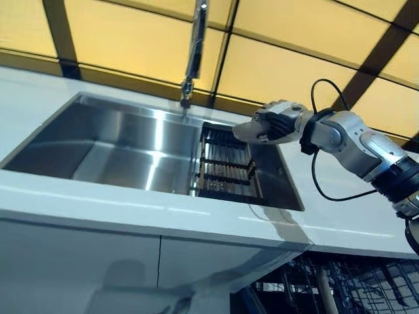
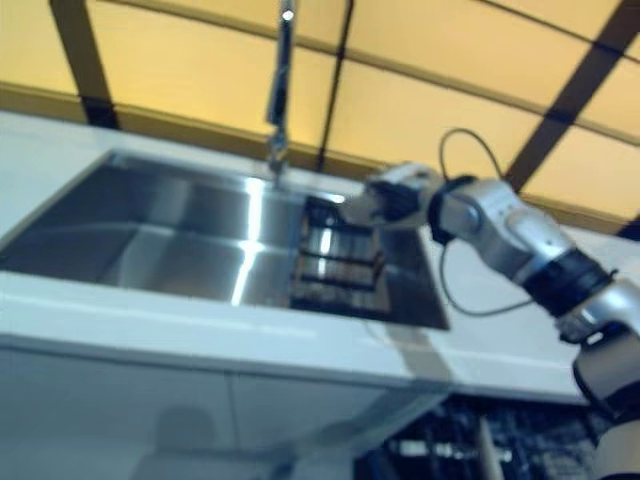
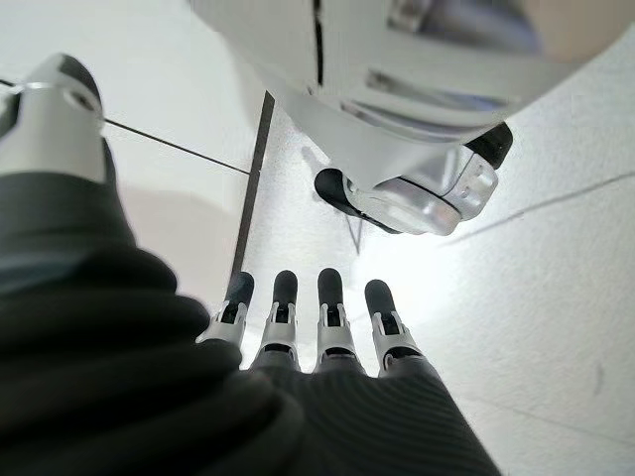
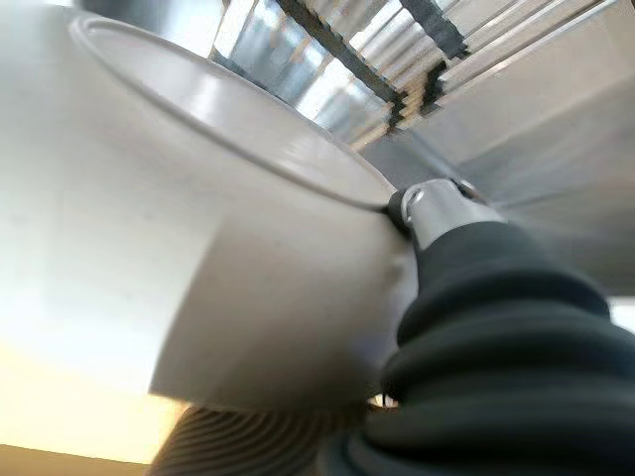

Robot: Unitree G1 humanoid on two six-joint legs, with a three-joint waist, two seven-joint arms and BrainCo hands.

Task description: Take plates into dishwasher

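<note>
One shallow white round plate (image 4: 198,258), clamped in my right hand (image 1: 275,124), thumb (image 4: 437,203) pressed on its rim, held above the rack end of the sink. One brushed stainless steel sink basin (image 1: 124,140), set in one white countertop (image 1: 85,199). One dark slatted drying rack (image 1: 226,167) inside it. One chrome tap (image 1: 193,52) behind. No legible writing. My left hand (image 3: 298,337): fingers straight, holding nothing.
</note>
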